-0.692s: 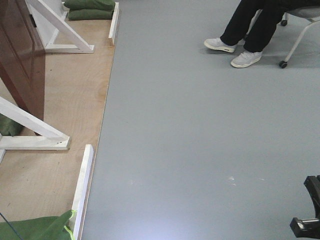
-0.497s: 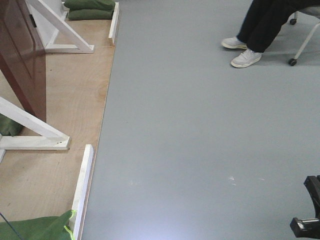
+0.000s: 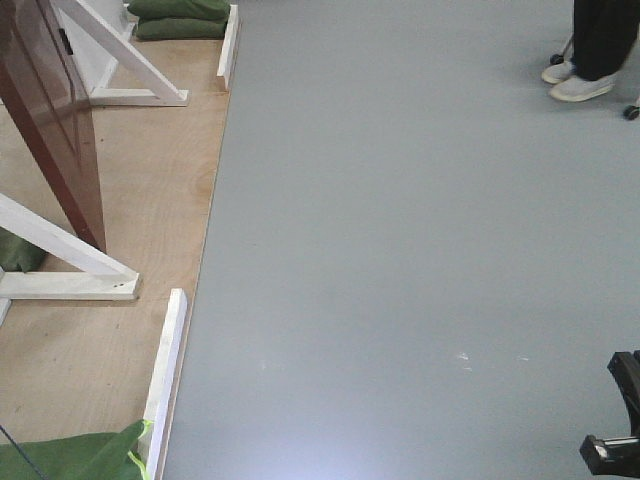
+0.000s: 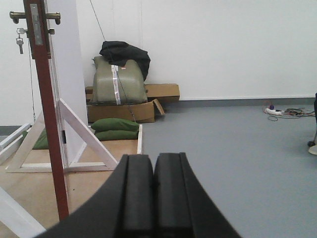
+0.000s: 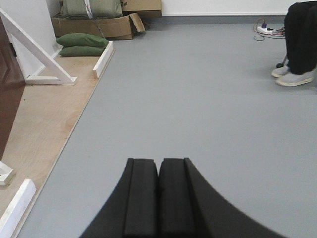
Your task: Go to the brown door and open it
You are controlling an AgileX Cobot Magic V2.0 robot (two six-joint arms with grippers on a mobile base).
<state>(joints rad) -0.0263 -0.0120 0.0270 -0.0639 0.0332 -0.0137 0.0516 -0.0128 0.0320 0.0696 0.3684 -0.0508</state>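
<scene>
The brown door (image 3: 50, 110) stands at the left on a plywood platform, glossy reddish-brown and swung partly open. In the left wrist view I see it edge-on (image 4: 47, 114), with its brass lever handle (image 4: 34, 16) at the top and keys (image 4: 20, 42) hanging from the lock. It also shows at the left edge of the right wrist view (image 5: 9, 99). My left gripper (image 4: 153, 168) is shut and empty, well short of the door. My right gripper (image 5: 158, 171) is shut and empty over the grey floor.
White slanted braces (image 3: 70, 255) and a white batten (image 3: 165, 380) edge the plywood platform (image 3: 130, 180). Green sandbags (image 3: 180, 18) lie at its far and near ends. Cardboard boxes (image 4: 148, 101) stand by the back wall. A person's feet (image 3: 580, 85) are at the far right.
The door's lower edge has swung slightly toward the right. The seated person has rolled away to the right, now mostly out of view. The braces stay where they were.
</scene>
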